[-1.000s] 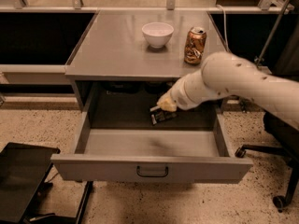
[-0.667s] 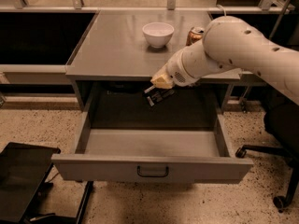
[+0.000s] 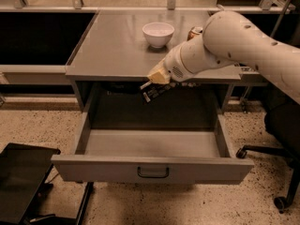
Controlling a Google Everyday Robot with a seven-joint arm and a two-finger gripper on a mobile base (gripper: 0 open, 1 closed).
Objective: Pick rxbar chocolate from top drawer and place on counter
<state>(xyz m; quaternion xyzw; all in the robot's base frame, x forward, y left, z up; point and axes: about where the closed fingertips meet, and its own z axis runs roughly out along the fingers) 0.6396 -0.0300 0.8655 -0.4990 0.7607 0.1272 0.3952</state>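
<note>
The top drawer (image 3: 152,168) is pulled fully open, and a few dark things lie at its back, under the counter's edge. My gripper (image 3: 151,82) is shut on the rxbar chocolate (image 3: 157,91), a black wrapper with white print. It hangs tilted just below and in front of the counter's front edge, above the back of the drawer. The counter (image 3: 117,50) is the flat grey top right behind the bar. My white arm comes in from the upper right and covers part of the counter.
A white bowl (image 3: 158,33) stands on the counter at the back centre. A copper-coloured can (image 3: 195,32) stands to its right, mostly hidden by my arm. A black office chair (image 3: 281,139) is at the right. A black object (image 3: 23,182) lies on the floor at the lower left.
My gripper has lifted the rxbar chocolate out of the drawer, up and to the left, to the level of the counter's front edge. The arm now covers most of the can.
</note>
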